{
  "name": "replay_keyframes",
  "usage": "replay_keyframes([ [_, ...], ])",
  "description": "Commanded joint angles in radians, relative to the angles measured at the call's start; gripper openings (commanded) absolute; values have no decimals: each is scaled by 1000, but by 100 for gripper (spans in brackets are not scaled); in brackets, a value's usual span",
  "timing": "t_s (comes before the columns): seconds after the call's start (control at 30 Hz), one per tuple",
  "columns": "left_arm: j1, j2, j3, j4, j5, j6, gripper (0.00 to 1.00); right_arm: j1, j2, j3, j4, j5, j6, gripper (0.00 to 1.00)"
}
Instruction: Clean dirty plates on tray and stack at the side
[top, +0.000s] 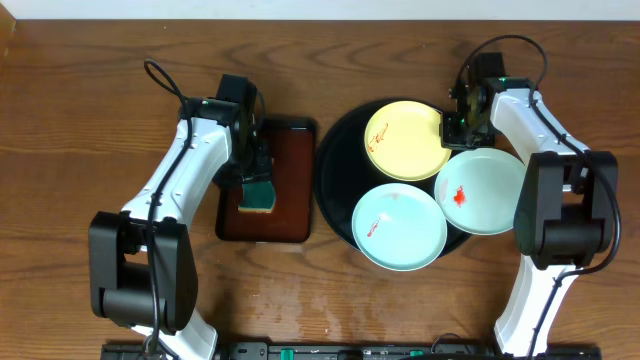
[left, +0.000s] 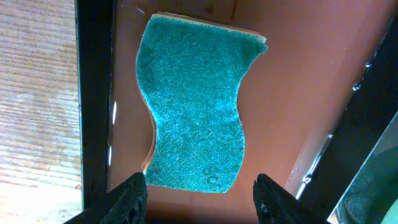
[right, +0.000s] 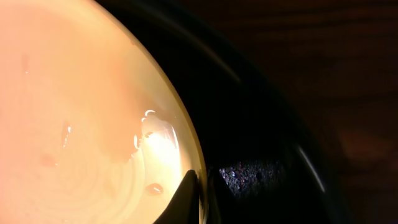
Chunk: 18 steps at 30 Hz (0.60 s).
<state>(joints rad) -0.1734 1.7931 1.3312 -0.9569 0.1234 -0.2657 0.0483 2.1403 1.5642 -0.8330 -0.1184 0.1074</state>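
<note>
Right of the worktop's centre, about midway between the far and near edges, the round black tray (top: 338, 190) carries all three plates. The yellow plate (top: 405, 140) is on its far side and one mint plate (top: 398, 228) on its near side. A second mint plate (top: 480, 192), marked with a red smear, overhangs the rim toward the right edge. Nothing is stacked on the bare tabletop (top: 90, 100) yet.

The right gripper (top: 452, 128) is at the yellow plate's right-hand rim. In its wrist view the fingers (right: 183, 196) stand either side of that rim with almost no gap, so they look pinched onto it, as far as I can judge.

The left gripper (left: 200, 198) hangs part open and holds nothing, over the brown rectangular tray (top: 292, 150) just left of the black one. The teal sponge (left: 193, 106) lies flat on that tray, its long axis running straight away from the fingers and its near end between the tips — so a drop and a squeeze across its narrow waist should take it. The left arm is nearer the sponge, the right nearer the plates.

No brand, label or writing is legible anywhere.
</note>
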Motion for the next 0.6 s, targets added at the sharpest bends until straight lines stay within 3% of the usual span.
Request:
replay_keyframes([
  [0.0, -3, 8, 14, -2, -20, -6, 57, 5, -3, 26, -5, -6, 12, 5],
  [0.3, -3, 8, 14, -2, -20, -6, 56, 5, -3, 33, -5, -6, 12, 9],
  [0.57, -3, 8, 14, -2, -20, -6, 57, 5, -5, 34, -22, -6, 12, 2],
])
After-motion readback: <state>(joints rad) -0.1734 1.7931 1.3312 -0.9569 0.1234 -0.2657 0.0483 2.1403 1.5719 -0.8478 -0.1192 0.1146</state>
